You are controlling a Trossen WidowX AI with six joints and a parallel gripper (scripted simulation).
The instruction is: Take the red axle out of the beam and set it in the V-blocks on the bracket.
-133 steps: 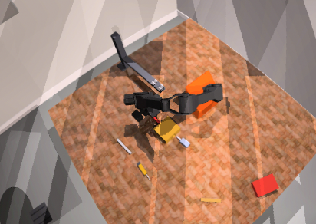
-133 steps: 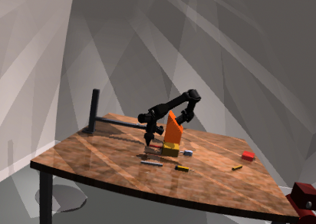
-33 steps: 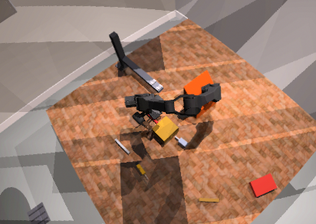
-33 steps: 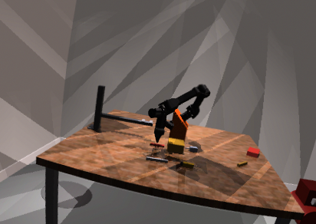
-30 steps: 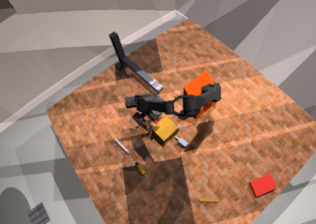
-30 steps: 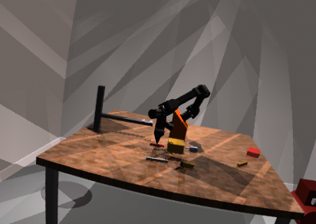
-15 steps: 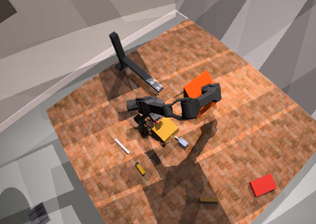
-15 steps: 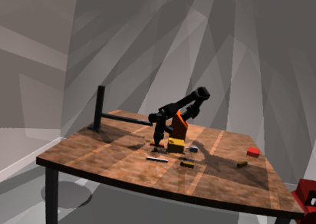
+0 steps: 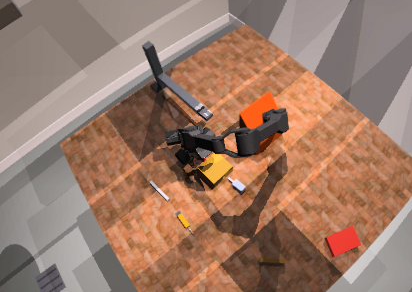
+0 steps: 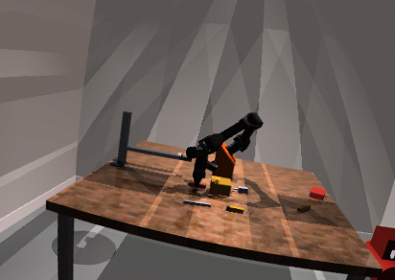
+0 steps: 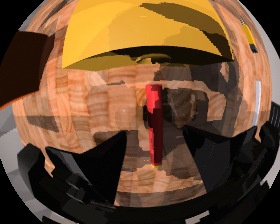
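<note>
Showing one black arm point(image 9: 255, 136) point(image 10: 225, 135) bent low over a wood-patterned table point(image 9: 320, 182) point(image 10: 158, 213), with the following items.

Gripper point(image 9: 196, 161) point(image 10: 197, 186) point(image 11: 155, 132): pointing down, roughly two-thirds open, grasping nothing; its fingers stand to either side of the axle, with a gap at each side in the wrist view.

Red axle point(image 9: 206, 159) point(image 10: 202, 186) point(image 11: 155, 125): slender, yellow at one end, between the fingers, the other end toward the yellow block; whether the two are connected cannot be told.

Yellow block point(image 9: 216, 169) point(image 10: 220, 186) point(image 11: 146, 30): on the table, a round feature in the face toward the axle.

Bracket point(image 9: 180, 94) point(image 10: 124, 138): dark grey upright with a long horizontal bar, pale fittings near its far end, no axle on them.

Orange panel point(image 9: 257, 109) point(image 10: 225, 160): slanted, behind the block in the exterior view.

Silver rod point(image 9: 160, 191) point(image 10: 197, 203) point(image 11: 257, 102) and yellow-handled tool point(image 9: 183, 220) point(image 10: 235, 209) point(image 11: 249, 37): lying apart.

Pale-handled tool point(image 9: 238, 185) point(image 10: 243, 190): just beside the block.

Red block point(image 9: 343, 241) point(image 10: 317, 193): well apart.
</note>
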